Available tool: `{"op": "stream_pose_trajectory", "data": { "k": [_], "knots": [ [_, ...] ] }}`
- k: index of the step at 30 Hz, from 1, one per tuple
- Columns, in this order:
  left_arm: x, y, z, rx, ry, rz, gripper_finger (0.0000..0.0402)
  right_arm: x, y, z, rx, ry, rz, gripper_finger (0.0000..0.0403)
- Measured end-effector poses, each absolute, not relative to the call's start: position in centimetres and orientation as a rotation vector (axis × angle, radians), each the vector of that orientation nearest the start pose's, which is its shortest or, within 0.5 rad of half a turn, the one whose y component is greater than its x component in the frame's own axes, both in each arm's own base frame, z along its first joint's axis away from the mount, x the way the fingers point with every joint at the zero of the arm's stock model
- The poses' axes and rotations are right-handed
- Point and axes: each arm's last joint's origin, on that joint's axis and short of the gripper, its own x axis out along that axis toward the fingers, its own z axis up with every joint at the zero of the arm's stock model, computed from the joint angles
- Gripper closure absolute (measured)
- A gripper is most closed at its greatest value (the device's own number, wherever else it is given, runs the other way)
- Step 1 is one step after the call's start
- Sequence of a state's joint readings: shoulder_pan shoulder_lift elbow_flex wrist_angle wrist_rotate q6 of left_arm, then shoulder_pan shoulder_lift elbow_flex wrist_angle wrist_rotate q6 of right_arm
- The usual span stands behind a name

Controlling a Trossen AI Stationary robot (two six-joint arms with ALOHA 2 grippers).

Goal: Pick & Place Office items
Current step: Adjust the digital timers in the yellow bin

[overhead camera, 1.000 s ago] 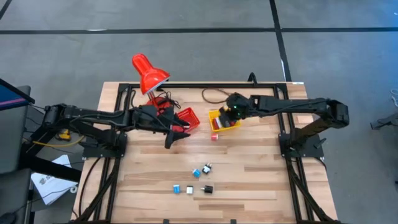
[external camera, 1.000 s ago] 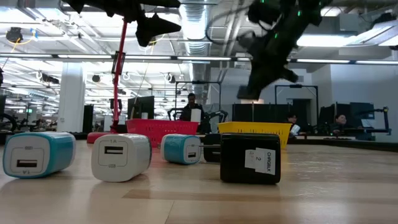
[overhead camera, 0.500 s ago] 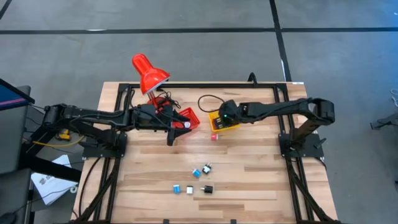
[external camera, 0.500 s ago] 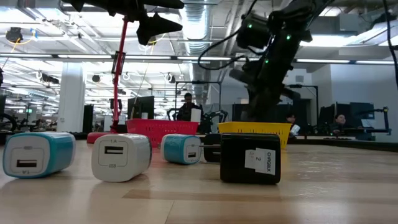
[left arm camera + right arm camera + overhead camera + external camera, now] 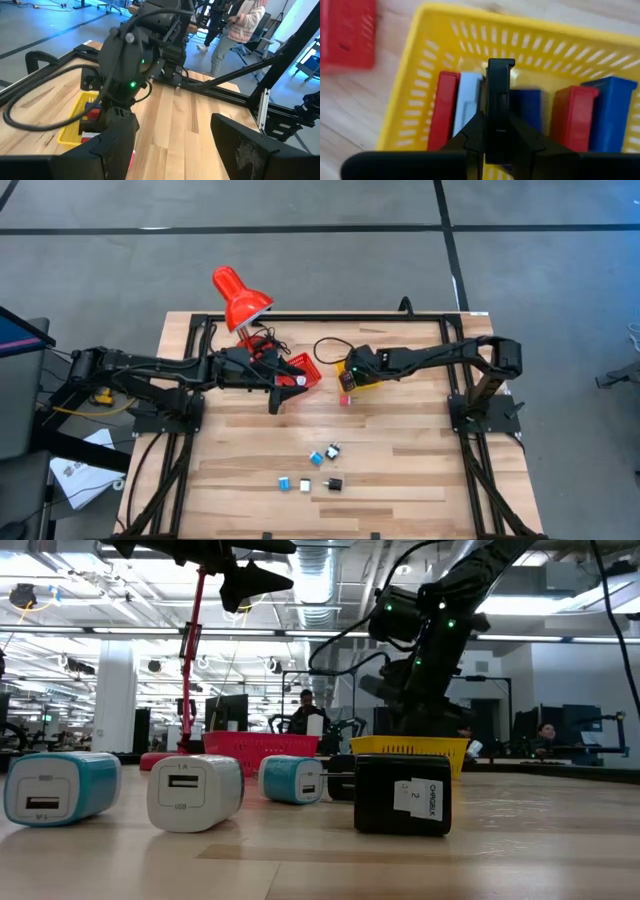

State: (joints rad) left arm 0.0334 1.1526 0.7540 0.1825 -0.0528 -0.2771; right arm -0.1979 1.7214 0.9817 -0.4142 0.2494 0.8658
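My right gripper hangs over the yellow basket, shut on a flat black piece. Red, white and blue pieces stand on edge in that basket. One red piece lies on the table just outside it. Several small chargers, white, cyan and black, rest on the table's near part, and the black one is closest in the low view. My left gripper stands open and empty on the near side of the red basket. My right gripper pinches the black piece's two flat faces between its fingers. The fingers come from above, slanting down. The piece sticks out past the fingertips along them, its free end above the pieces in the yellow basket. Whether it touches them I cannot tell.
A red desk lamp stands at the table's far left, behind the red basket. A black cable loops beside the yellow basket. Black frame rails run along the table's left and right sides. People sit in the room beyond the table.
My right gripper has come down and toward the table's left with the black piece, from above the yellow basket's right part to low over its middle. It has also tipped more steeply downward.
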Motion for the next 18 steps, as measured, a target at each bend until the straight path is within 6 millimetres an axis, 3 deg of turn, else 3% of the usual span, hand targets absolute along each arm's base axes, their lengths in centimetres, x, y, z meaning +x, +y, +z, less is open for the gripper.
{"op": "stream_pose_trajectory", "data": {
  "k": [3, 12, 18],
  "knots": [
    [25.61, 1.01, 28.42, -0.274, 0.203, 0.115, 0.0147, 31.31, -6.74, 14.85, 0.718, 0.940, -0.868, 0.0348],
    [25.61, 1.01, 28.41, -0.274, 0.203, 0.115, 0.0147, 31.36, -6.71, 15.23, 0.729, 0.928, -0.848, 0.0319],
    [25.61, 1.01, 28.41, -0.274, 0.203, 0.115, 0.0147, 31.57, -6.68, 15.52, 0.747, 0.935, -0.826, 0.0271]
  ]
}}
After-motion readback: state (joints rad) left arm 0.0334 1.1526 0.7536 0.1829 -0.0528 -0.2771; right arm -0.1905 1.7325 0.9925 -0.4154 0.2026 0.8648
